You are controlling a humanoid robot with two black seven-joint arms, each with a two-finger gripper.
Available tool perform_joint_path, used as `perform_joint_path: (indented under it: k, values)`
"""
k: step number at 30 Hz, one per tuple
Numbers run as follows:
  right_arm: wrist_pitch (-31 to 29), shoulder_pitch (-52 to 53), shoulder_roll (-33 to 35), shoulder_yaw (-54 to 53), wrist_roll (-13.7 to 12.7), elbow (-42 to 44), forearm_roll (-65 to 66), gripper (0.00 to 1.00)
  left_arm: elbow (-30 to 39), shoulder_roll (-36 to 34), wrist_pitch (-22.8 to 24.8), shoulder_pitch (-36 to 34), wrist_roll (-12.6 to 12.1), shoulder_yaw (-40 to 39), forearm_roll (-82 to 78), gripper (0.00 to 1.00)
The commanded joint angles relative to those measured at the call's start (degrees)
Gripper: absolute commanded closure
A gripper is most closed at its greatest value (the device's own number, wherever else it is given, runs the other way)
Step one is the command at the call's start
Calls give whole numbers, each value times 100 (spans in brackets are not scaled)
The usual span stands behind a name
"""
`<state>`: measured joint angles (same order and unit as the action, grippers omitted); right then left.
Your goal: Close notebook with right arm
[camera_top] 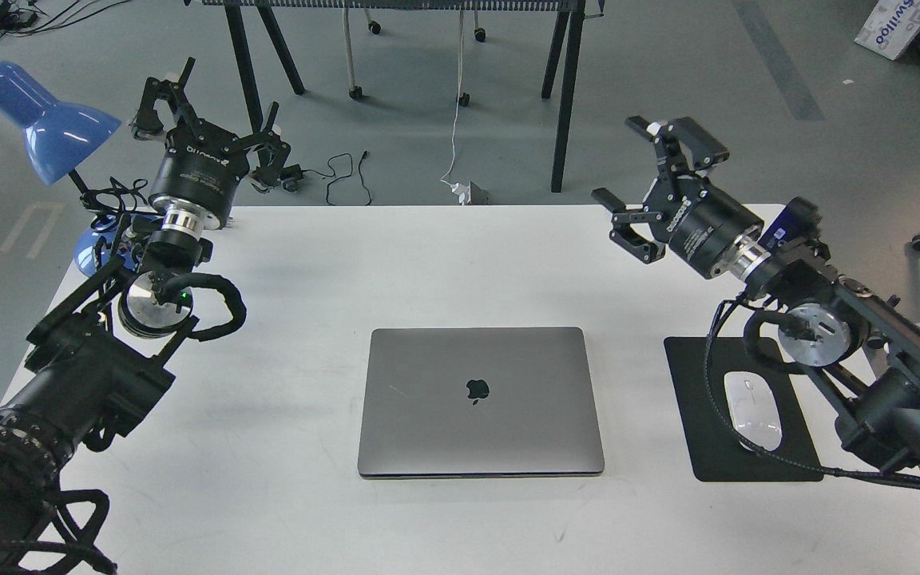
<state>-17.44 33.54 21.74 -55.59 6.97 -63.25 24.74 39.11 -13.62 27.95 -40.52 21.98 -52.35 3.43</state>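
Closest to the camera, the thick black links of both arms frame the white tabletop [308, 511] from the lower corners. Between them, near the front edge, lies the notebook [480, 402], a space-grey laptop with its lid flat down and the black apple logo facing up; no gap shows along its front seam, so the closing looks done.

Well apart from it, the right end effector [642, 188] hangs raised over the far right of the tabletop, fingers spread wide and holding nothing. Over the far left corner, next to the blue desk lamp [41, 116], the left end effector [212, 104] is likewise spread open and empty.

To finish well, I judge the right arm should stay high and clear of the lid, so a trailing finger cannot scrape the metal or nudge the notebook sideways. Its braided cable drapes across the black mouse pad [703, 431] beside the white mouse [753, 409]; any retreat should avoid dragging that.
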Motion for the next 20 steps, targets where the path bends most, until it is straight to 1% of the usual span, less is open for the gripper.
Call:
perform_joint_path:
  k: [1,5,8,14,20]
  values:
    - [-154,336,-108,-461,-20,794,-188,0,0,0,0,0,0,-4,-1,0]
    - [-593,556,-179,-496,-2,1595,-995,0,0,0,0,0,0,-4,-1,0]
    - [-690,680,-179,-505,24,1965,-1436,0,0,-9,0,0,0,-4,8,0]
    - [-840,688,-170,-593,86,2124,-1595,0,0,-9,5,0,-9,-4,8,0]
    - [-761,697,-170,-611,94,2132,-1595,0,0,-9,0,0,-1,-4,8,0]
